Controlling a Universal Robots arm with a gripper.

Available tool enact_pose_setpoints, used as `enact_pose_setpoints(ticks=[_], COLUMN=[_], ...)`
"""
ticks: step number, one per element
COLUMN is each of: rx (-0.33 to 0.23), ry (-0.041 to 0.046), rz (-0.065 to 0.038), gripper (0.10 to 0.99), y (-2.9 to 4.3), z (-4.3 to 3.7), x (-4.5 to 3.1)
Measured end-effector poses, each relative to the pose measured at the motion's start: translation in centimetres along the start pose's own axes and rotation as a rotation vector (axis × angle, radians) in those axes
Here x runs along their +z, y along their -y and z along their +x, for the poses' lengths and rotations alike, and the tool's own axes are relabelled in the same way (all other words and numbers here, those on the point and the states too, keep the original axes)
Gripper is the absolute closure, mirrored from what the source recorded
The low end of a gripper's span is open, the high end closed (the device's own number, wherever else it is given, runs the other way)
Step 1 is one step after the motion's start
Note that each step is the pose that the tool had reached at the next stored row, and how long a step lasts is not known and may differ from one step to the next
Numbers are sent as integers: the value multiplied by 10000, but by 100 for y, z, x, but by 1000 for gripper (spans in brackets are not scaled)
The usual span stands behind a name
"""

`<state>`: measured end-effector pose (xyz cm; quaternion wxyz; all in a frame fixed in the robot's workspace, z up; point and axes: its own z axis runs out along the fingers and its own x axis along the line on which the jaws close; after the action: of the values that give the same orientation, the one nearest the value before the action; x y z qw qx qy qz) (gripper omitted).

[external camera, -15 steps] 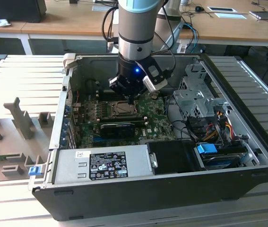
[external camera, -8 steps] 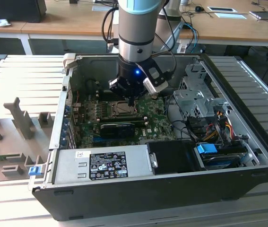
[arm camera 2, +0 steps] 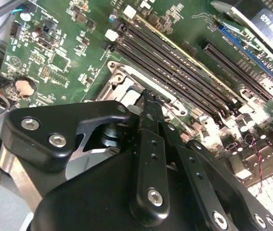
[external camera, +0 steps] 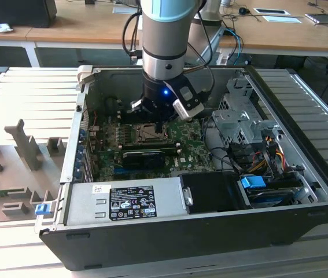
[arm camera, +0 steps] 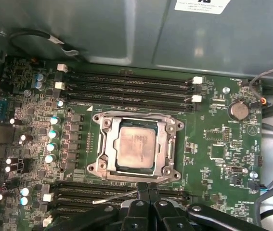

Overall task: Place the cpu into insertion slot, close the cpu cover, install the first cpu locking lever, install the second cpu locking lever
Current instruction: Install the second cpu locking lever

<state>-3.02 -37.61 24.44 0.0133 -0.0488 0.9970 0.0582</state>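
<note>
The cpu (arm camera: 135, 147) lies flat in the insertion slot (arm camera: 108, 169), its pale metal top showing through the window of the cpu cover (arm camera: 105, 144), which lies down over it. A thin silvery locking lever (arm camera: 113, 198) runs along the socket's edge on my gripper's side, and its end reaches my fingertips. My gripper (arm camera: 149, 188) is shut, fingers pressed together, right at that socket edge. The second wrist view has the gripper (arm camera 2: 149, 102) tip against the slot's rim (arm camera 2: 122, 79). In the exterior view the gripper (external camera: 162, 123) hangs just over the slot (external camera: 146, 134).
Memory slots (arm camera: 126, 86) flank the socket on two sides. A black expansion card (external camera: 143, 156), the power supply (external camera: 126, 202), a drive cage (external camera: 244, 116) and loose cables (external camera: 268, 150) crowd the open case. A coin cell (arm camera: 238, 110) sits on the board.
</note>
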Motion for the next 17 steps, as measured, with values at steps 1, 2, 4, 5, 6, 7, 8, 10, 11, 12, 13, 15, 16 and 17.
enact_pose_setpoints(ticks=[1,2,4,5,6,7,8,10,11,12,13,15,16,17], rx=[1,1,2,3,2,2,3,3,1,1,4,2,2,3], ry=[0,-1,16,20,19,20,20,19,18,19,20,21,24,25], rz=[1,0,-86,-111,-112,-113,-113,-110,-111,-113,-114,-114,-116,-123], gripper=[980,980,980,980,980,980,980,980,980,980,980,980,980,980], y=[2,7,8,2,3,5,6,6,6,6,6,4,2,4], z=[9,25,120,178,184,188,196,204,204,205,212,240,271,282], x=[13,23,30,33,34,36,39,42,43,45,49,56,65,83])
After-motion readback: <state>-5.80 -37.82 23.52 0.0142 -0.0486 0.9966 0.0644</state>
